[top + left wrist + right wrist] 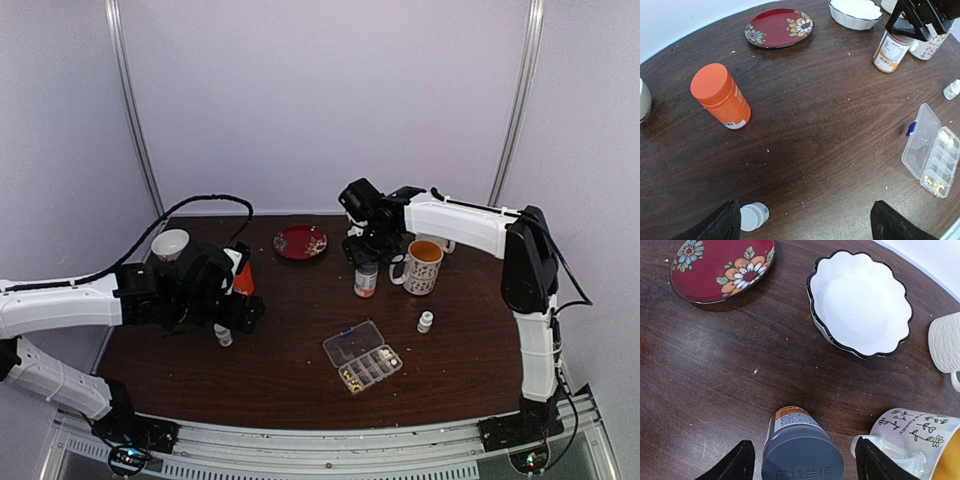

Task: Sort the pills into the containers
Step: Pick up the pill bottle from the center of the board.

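The clear organiser box (pixel 362 356) lies lid-open near the table's front centre, and at the right edge of the left wrist view (pixel 935 155). Tan-yellow pills (pixel 935 186) and white pills (pixel 943 137) sit in its compartments. My left gripper (pixel 805 225) is open well above bare table, well left of the box, with a small white bottle (pixel 754 216) beside its left finger. My right gripper (pixel 807 465) is open, hanging over the grey-capped amber bottle (pixel 800 452). Its fingers (pixel 742 462) straddle the cap with a gap on each side.
An orange bottle (pixel 720 95) stands left of centre. A red flowered plate (pixel 300 241) and a white scalloped bowl (pixel 860 302) are at the back. A printed mug (pixel 423 266) stands just right of the amber bottle. Another small white bottle (pixel 425 321) stands further right.
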Action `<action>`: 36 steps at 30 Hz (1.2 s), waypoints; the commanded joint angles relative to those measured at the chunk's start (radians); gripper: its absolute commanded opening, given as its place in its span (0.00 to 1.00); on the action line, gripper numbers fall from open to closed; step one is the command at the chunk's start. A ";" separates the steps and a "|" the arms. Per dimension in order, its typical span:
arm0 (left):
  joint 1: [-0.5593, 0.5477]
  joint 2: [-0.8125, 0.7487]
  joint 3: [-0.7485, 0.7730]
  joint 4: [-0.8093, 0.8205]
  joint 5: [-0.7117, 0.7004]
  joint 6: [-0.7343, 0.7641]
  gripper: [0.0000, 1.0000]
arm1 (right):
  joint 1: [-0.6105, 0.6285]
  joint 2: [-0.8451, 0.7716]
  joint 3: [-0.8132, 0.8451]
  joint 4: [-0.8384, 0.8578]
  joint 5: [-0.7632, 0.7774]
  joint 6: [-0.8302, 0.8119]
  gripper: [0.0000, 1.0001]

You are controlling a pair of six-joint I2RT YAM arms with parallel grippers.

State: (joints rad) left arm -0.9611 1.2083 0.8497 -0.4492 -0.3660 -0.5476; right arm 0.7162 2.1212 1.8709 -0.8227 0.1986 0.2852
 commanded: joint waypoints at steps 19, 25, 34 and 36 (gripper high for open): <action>0.010 0.008 0.035 0.037 0.017 0.015 0.93 | -0.005 -0.015 -0.042 -0.020 0.001 0.002 0.52; 0.010 -0.001 0.031 0.037 0.021 0.018 0.93 | 0.007 -0.108 -0.041 -0.049 -0.023 -0.028 0.47; 0.008 -0.079 -0.023 0.190 0.164 0.081 0.97 | 0.121 -0.439 -0.222 0.140 -0.298 -0.077 0.46; 0.005 -0.115 -0.054 0.270 0.214 0.094 0.98 | 0.142 -0.523 -0.291 0.232 -0.384 -0.049 0.45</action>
State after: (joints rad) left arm -0.9573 1.1690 0.8406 -0.3725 -0.2718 -0.5026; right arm 0.8185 1.7424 1.6730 -0.7696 0.0139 0.2237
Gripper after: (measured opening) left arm 0.968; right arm 0.551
